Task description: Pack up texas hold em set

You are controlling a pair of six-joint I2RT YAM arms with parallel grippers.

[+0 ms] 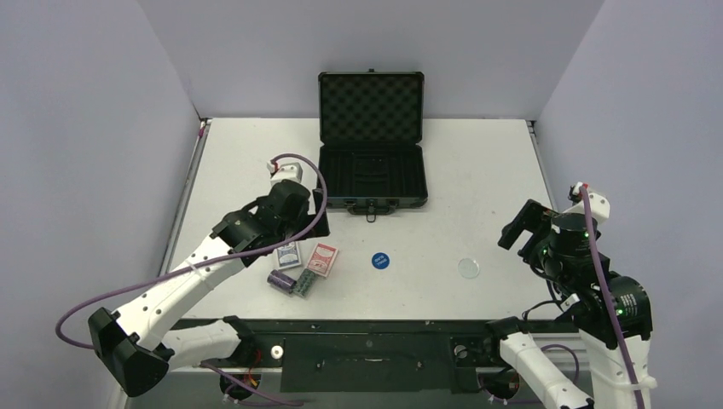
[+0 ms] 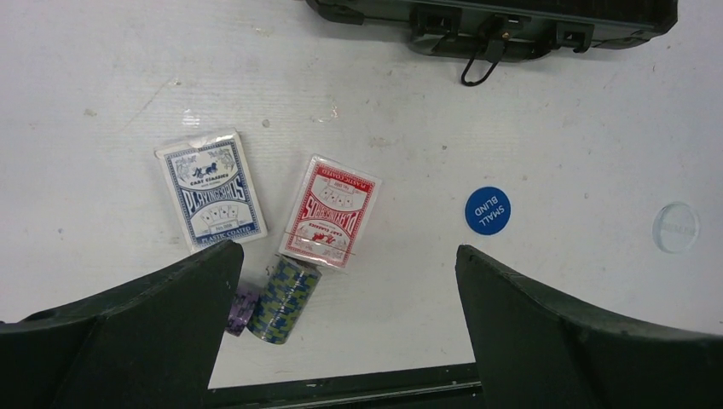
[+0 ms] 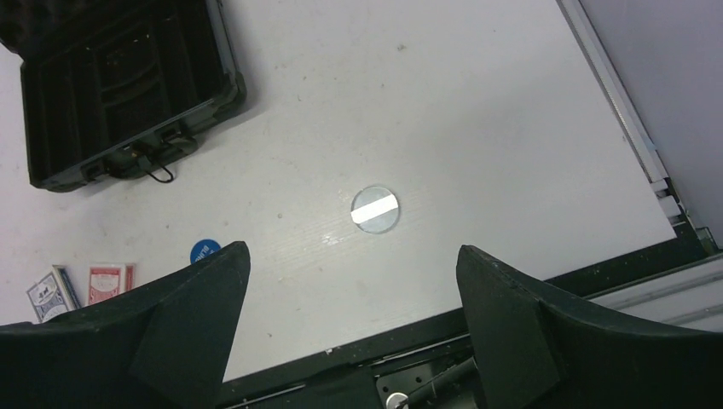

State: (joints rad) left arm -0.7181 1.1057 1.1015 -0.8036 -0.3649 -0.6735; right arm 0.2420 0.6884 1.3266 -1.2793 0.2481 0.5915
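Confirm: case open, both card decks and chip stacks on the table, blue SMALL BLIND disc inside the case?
Wrong on one point. The blue SMALL BLIND disc lies on the table, in front of the case, not inside it; the left wrist view shows it. The rest holds.

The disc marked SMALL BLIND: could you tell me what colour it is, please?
The disc is blue with white lettering, clearest in the left wrist view.

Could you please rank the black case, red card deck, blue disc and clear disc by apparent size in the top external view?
Largest: black case.
Then: red card deck.
Smallest: blue disc and clear disc, too alike to rank.
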